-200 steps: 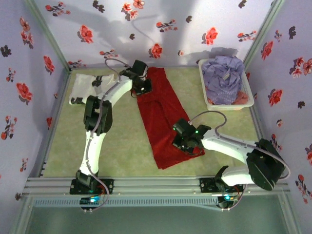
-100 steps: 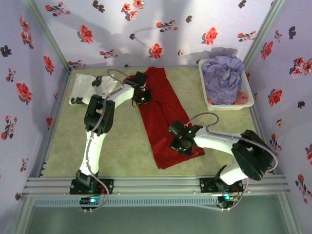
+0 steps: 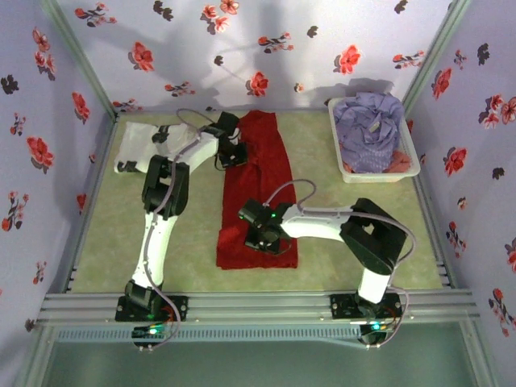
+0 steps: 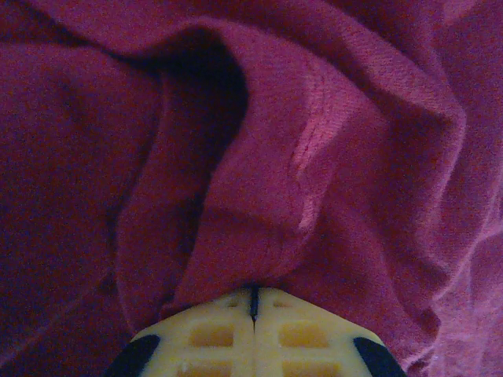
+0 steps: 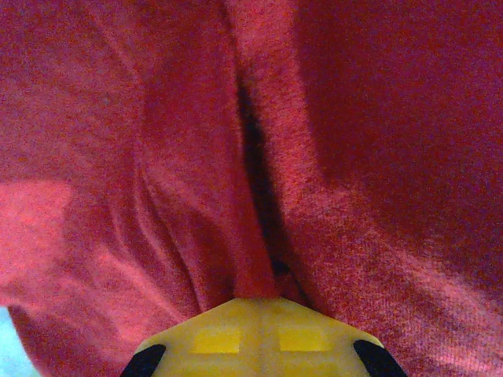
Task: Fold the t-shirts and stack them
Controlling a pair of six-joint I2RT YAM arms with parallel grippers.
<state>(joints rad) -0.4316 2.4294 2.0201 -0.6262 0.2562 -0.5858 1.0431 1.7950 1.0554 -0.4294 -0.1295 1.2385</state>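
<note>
Red t-shirt [image 3: 270,173]: lies in the middle of the desk [image 3: 105,242] as a long narrow band, one end towards the back wall, the other towards the arm bases; creased along its length

Left tool [image 3: 231,153]: at the band's far left edge; jaws pressed together on a raised fold of red cloth

Right tool [image 3: 260,235]: on the band's near part; jaws likewise closed, with a pinch of red cloth between them

White printed t-shirt [image 3: 137,143]: far left corner, apart from the red one

Lavender t-shirt [image 3: 367,121]: heaped in the white basket [image 3: 379,176], far right

Step in hand, as judged: folding the red shirt

Handling advice: hold both pinches firm, move the two ends together so the band lies taut and square, lay edge on edge, let go only once the cloth is flat
</note>
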